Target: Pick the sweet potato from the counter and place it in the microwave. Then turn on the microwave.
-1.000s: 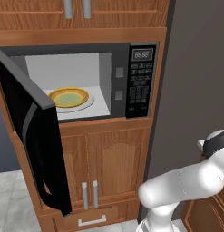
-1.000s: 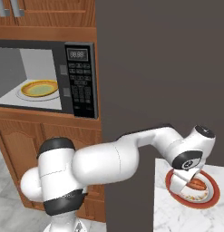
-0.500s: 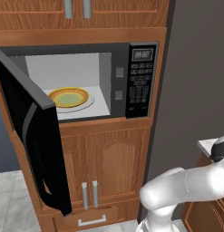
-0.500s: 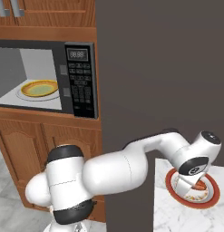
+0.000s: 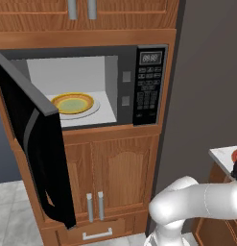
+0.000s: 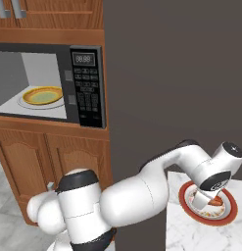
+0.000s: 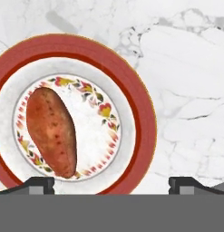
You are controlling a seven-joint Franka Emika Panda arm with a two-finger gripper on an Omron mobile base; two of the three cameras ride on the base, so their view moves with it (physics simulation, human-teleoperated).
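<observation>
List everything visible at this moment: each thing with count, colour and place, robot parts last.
sweet potato: one, reddish-orange, lying on the red-rimmed plate, left of its middle in the hand view.
red-rimmed plate: one, white centre with flower pattern, on the counter.
counter: one, light grey-white marbled slab, right of the dark wall panel.
microwave: one, black, built into the wooden cabinets, door swung open to the left.
yellow plate: one, yellow-green, inside the microwave on its turntable.
wooden cabinets: brown, above and below the microwave.
gripper: one, dark fingertips, open, above the red-rimmed plate.
</observation>
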